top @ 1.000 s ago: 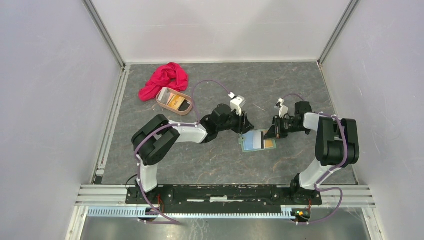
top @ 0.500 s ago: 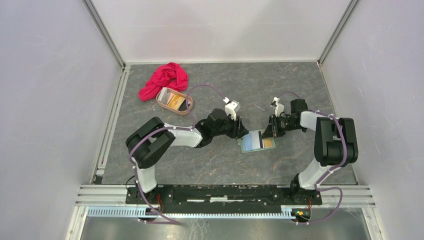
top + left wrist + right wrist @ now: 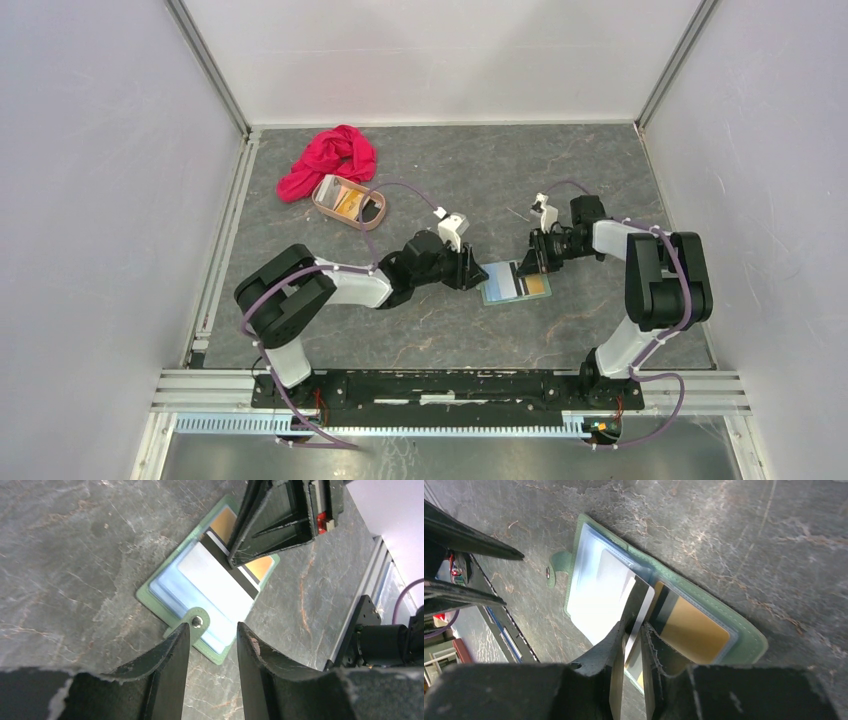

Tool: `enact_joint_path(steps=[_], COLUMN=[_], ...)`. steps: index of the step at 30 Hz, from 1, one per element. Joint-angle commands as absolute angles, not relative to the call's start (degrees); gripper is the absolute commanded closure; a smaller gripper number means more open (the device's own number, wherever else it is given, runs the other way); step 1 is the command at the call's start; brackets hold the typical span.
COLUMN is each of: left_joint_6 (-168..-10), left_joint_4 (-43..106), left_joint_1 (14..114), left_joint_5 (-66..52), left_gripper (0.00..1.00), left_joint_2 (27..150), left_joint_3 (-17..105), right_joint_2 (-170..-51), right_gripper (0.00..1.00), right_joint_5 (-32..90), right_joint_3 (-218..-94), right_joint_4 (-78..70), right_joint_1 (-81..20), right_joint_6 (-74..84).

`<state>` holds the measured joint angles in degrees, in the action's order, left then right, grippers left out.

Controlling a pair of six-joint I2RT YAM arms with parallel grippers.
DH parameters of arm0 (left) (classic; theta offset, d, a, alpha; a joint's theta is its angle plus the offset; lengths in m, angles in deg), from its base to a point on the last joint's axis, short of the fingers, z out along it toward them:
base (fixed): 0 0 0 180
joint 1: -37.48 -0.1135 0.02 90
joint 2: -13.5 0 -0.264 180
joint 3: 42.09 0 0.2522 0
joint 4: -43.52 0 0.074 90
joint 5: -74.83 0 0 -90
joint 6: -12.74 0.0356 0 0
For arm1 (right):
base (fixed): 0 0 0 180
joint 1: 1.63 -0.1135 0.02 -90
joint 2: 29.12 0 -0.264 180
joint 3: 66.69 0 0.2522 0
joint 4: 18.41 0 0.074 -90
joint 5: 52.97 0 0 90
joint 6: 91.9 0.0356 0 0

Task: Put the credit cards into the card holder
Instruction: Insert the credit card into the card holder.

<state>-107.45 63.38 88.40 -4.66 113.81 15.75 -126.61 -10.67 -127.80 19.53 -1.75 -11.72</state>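
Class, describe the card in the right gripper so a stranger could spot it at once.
On the grey marbled table, find the open green wallet near the centre. Over its middle, the right gripper pinches a card. It is pale silver and tilted up, whereas the neighbouring orange card lies flat in its pocket.

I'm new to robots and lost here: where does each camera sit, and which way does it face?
Top external: above and behind, facing down on the table; left arm and right arm show whole.
Left wrist: over the card holder, facing down; the open left gripper shows.
Right wrist: same, from the opposite side; the right gripper pinching a silvery card shows.
Shared: all three show the card holder.
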Motion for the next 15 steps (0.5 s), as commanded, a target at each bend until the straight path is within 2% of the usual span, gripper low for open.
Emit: enact_joint_path(steps=[1,15], left_joint_6=[-111.33,-112.66], left_joint_4=[68.40,69.41], left_joint_1=[89.91,90.65], left_joint_5=[-6.17,-7.53], left_gripper=[0.54,0.54], left_joint_2=[111.03,108.98], left_joint_3=[14.18,12.51], right_joint_2=[-127.46,-127.78], right_gripper=[0.76,0.71], right_joint_5=[-11.71,-15.85], right_joint_3=[-128.44,-128.43], right_joint_4=[18.34,18.61], right_joint_1=[-3.10,-5.26], right_joint_6=[-12.47,-13.48])
